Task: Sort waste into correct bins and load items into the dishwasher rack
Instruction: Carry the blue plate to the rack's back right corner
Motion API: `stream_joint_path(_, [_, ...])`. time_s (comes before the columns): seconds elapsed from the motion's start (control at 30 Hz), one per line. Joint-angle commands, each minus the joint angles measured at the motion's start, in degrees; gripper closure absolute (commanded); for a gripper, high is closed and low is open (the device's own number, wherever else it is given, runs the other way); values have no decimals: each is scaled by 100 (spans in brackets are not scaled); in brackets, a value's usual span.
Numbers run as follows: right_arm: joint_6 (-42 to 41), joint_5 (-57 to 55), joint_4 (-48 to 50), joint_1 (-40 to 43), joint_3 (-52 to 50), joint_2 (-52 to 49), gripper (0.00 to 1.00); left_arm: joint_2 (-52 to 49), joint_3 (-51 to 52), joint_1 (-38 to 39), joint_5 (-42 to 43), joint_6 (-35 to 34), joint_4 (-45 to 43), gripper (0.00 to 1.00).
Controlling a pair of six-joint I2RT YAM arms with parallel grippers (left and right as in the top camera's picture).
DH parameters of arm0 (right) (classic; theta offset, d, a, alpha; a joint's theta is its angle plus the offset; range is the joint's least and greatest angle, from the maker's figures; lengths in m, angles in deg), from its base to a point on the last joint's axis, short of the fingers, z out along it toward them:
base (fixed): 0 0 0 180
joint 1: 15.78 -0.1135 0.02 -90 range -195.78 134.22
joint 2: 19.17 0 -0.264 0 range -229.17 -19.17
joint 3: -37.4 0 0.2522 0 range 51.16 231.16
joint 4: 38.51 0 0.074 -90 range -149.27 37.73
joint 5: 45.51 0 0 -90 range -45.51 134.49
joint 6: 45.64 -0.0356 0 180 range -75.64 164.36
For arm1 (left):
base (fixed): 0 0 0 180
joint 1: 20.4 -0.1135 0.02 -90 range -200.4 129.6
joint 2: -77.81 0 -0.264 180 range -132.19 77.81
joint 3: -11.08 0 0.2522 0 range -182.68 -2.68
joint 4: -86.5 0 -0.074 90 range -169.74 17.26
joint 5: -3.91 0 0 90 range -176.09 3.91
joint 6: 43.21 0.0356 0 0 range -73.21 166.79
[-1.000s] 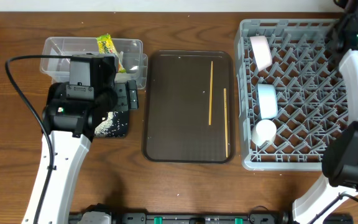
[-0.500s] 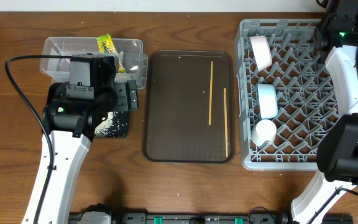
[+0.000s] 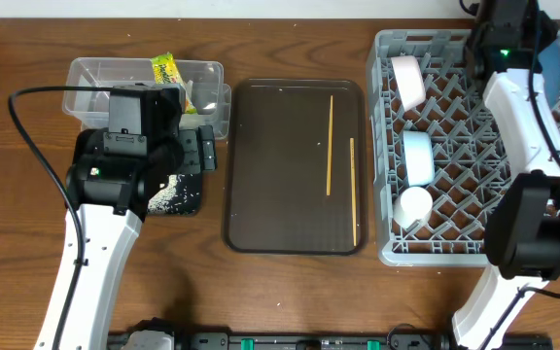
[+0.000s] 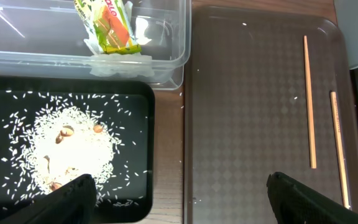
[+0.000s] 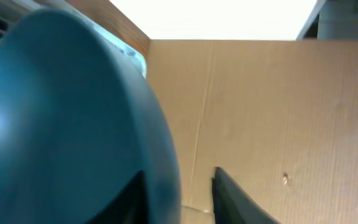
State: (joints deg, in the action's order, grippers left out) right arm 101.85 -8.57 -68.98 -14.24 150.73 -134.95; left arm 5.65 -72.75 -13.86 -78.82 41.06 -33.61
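Note:
My right gripper is over the far side of the grey dishwasher rack, opening at the rim of the dark blue plate, which fills the right wrist view. A white bowl, a light blue bowl and a pale green cup stand in the rack. My left gripper is open and empty over the black tray, which holds rice scraps. The clear tub holds the wrapper and tissue.
Two wooden chopsticks lie on the dark brown serving tray between the bins and the rack. They also show in the left wrist view. A black cable loops left of my left arm.
My right arm has swung left over the far edge of the rack, carrying the dark blue plate with it. The left arm has not moved.

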Motion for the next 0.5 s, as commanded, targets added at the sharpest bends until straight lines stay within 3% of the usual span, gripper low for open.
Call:
stream_joint_path(0.0, [-164,-33,2,-44,-4,-46,62,-7,-105,2,-70,39,11,10])
stream_joint_path(0.23, [-468,-33,11,-52,-4,-20,40,-7,-105,2,-70,39,11,10])
stream_joint_path(0.3, [-525,-28,61,-63,-4,33,25,-9,-105,2,-70,39,11,10])
stream_joint_path(0.37, [-538,4,81,-98,-4,109,1,-9,-105,2,-70,37,11,10])
stream_joint_path(0.47, [-844,116,138,-210,-4,256,1,-9,-105,2,-70,39,11,10])
